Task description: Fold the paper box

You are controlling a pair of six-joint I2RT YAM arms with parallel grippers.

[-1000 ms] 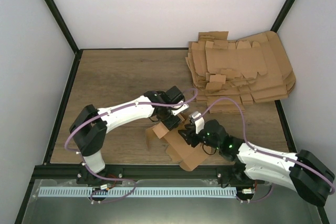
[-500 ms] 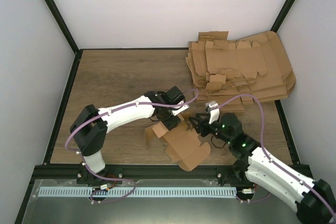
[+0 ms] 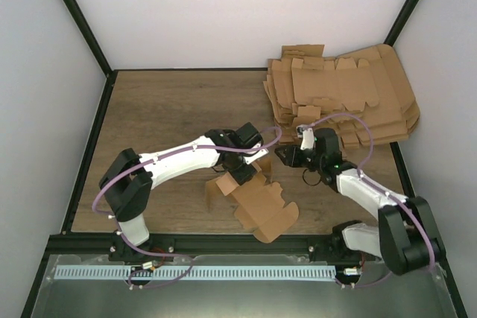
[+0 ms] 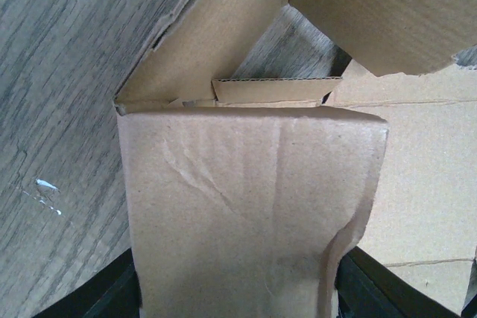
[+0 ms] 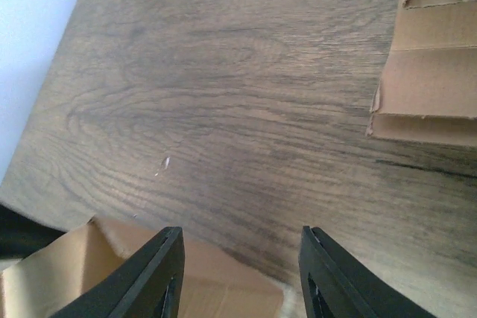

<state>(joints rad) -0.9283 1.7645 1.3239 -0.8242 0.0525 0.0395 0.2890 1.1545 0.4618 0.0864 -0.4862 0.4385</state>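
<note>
A loose pile of flat brown cardboard sheets (image 3: 343, 102) lies at two o'clock on the wood-grain desk (image 3: 171, 109).

No legible text, label, brand, number or sign anywhere in these views.

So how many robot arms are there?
2. The left arm holds the half-folded box mid-table; the right arm hovers just right of it, before the cardboard pile.

Wooden table (image 3: 164, 109) bears the paper box (image 3: 261, 210) and a pile of cardboard sheets (image 3: 350, 98)
</note>
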